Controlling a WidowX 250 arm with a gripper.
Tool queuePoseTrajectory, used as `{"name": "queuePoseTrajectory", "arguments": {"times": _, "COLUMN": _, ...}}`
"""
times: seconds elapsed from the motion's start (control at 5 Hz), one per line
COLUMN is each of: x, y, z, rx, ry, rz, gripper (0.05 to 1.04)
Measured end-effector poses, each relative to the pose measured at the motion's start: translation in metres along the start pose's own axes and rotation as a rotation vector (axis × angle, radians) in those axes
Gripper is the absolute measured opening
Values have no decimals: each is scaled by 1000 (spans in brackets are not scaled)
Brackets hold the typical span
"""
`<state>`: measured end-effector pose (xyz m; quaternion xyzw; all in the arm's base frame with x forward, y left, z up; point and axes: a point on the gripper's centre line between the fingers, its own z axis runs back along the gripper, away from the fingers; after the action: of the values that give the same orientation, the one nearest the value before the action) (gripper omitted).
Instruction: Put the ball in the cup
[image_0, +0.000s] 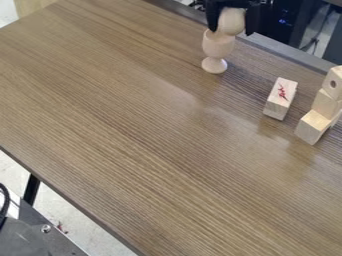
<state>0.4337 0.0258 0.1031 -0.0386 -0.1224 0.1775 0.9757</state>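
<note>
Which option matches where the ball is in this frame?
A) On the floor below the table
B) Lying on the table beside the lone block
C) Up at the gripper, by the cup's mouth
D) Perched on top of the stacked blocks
C: the ball sits between the fingers of the gripper, at the upper end of the cup.

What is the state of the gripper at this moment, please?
Gripper: closed on the ball, one finger on each side of it, at the rim of the cup.
</note>
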Motion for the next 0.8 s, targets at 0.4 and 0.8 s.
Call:
{"name": "queuePoseTrajectory", "arguments": {"times": 0.4, "x": 2, "y": 9, "z": -18, "rx": -29, "ry": -68, "rz": -8, "gripper": 809}}
{"name": "queuePoseTrajectory", "arguments": {"times": 0.8, "x": 6, "y": 14, "z": -21, "rx": -27, "ry": -103, "rz": -7, "gripper": 809}}
